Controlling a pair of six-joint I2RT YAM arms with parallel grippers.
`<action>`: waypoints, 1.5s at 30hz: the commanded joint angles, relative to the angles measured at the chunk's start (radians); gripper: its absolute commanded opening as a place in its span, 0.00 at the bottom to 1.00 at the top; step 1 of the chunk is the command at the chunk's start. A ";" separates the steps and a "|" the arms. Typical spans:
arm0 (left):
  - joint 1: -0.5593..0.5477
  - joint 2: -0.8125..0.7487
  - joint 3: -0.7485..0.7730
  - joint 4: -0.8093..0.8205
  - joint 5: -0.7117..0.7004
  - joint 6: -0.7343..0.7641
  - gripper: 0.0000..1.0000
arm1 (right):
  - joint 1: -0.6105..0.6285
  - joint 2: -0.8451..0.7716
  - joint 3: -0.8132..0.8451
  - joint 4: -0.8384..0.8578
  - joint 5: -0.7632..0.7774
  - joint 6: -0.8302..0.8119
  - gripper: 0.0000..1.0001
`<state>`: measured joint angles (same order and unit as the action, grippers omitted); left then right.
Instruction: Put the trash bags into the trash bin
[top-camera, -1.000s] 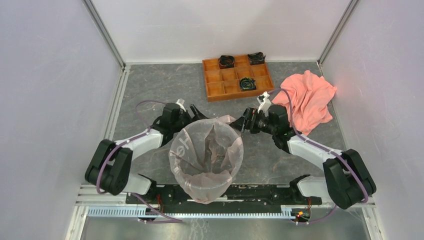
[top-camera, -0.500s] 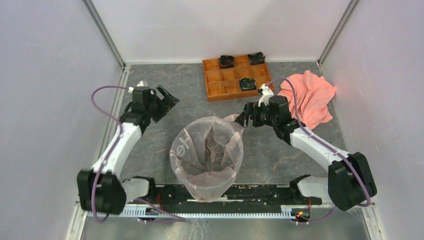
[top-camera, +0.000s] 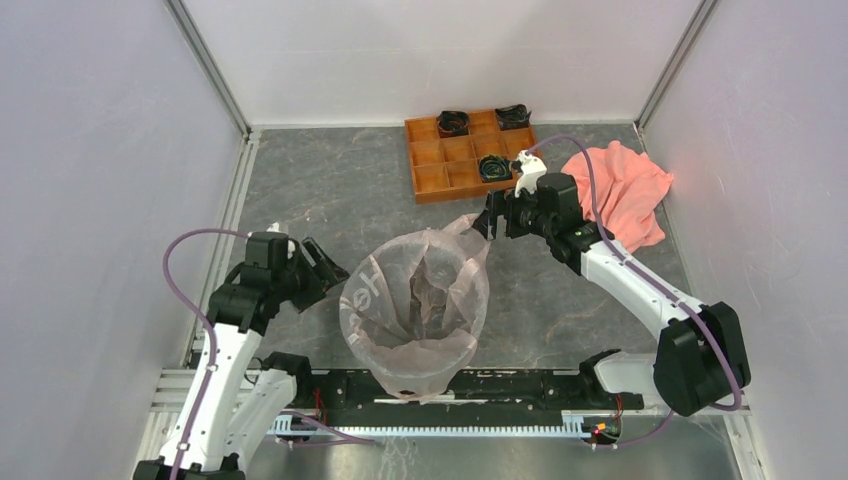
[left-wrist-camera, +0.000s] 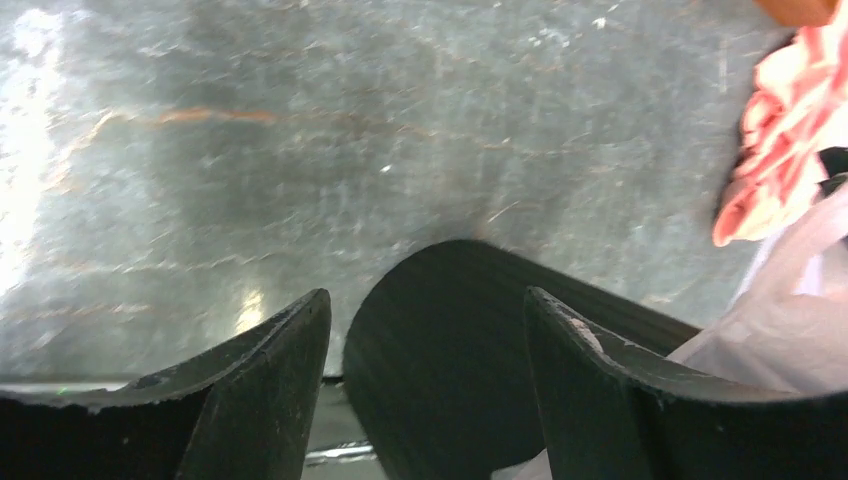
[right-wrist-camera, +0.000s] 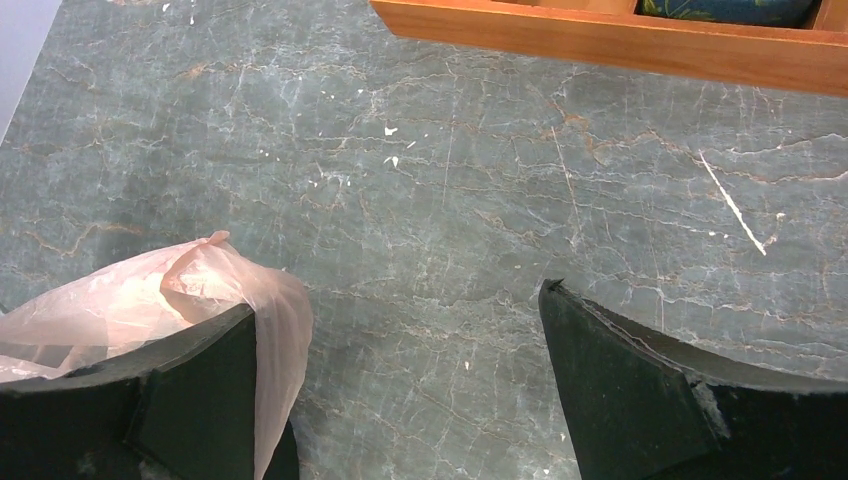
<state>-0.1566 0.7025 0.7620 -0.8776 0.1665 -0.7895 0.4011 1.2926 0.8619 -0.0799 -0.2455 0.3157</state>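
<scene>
1. Trash bag (top-camera: 415, 290): a thin, crinkled, translucent pale pink film. It sits opened inside the trash bin (left-wrist-camera: 440, 350), with its mouth spread around the rim and its skirt hanging down the outer wall.
2. By the look of it, it will handle as very light, limp and slippery, with no shape of its own and a tendency to tear if dragged. The best hold is probably the free edge of the mouth, pinched on a gathered fold rather than a single layer.
3. One corner of the mouth rises to the right tool (right-wrist-camera: 400, 310) and drapes over one finger. The jaws stand wide apart, so the film is hooked, not pinched.
4. The left tool (left-wrist-camera: 425, 295) is also spread wide and holds nothing. The bin's black wall lies just ahead between its fingers, with bag film beside one finger.
5. Ahead of the right tool lies bare grey worktop (right-wrist-camera: 450, 150), then the edge of an orange tray (right-wrist-camera: 600, 45). A salmon cloth (top-camera: 620, 195) lies behind that tool, well apart from the bag.
</scene>
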 joint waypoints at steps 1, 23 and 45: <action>-0.001 -0.009 0.079 -0.246 -0.080 0.121 0.74 | -0.004 -0.007 -0.007 0.043 0.005 0.000 0.98; -0.221 -0.039 -0.222 0.195 0.626 0.005 0.62 | -0.005 0.043 -0.017 0.072 -0.024 0.041 0.98; -0.239 0.033 0.357 0.161 0.024 0.295 1.00 | -0.005 0.056 0.088 -0.060 0.036 -0.070 0.98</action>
<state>-0.3935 0.7727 1.0077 -0.7509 0.0235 -0.6975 0.3988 1.3678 0.9176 -0.1543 -0.2096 0.2638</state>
